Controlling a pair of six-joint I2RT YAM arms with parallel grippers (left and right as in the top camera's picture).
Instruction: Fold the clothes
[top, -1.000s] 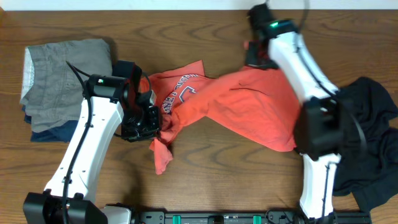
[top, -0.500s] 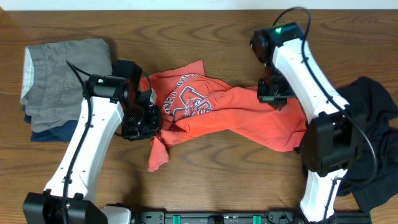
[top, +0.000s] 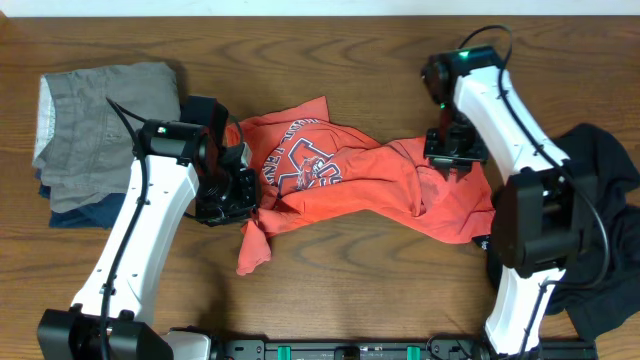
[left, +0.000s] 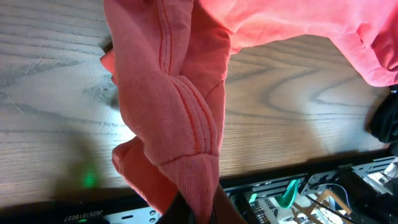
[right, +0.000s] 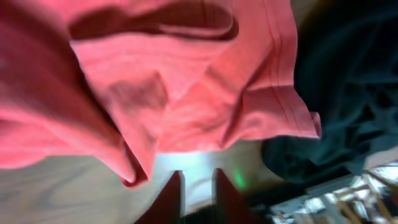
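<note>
The coral-red T-shirt (top: 350, 180) lies crumpled across the table's middle, lettering up. My left gripper (top: 242, 197) is shut on a bunched corner of it at its left end. In the left wrist view the fabric (left: 180, 118) hangs from the jaws (left: 196, 210). My right gripper (top: 455, 158) is over the shirt's right part, open and empty. The right wrist view shows bare table between the fingers (right: 198, 186), with the shirt's hem (right: 186, 81) just beyond. The black garment (top: 600, 230) lies in a heap at the right edge, and it also shows in the right wrist view (right: 348, 93).
A folded grey garment (top: 105, 110) lies at the back left on top of a navy blue one (top: 80, 212). The table's front edge with a black rail (top: 350, 350) runs along the bottom.
My right gripper came down from the table's back edge to the shirt's right part and let go; the cloth there dropped into a loose fold. The left arm held still.
</note>
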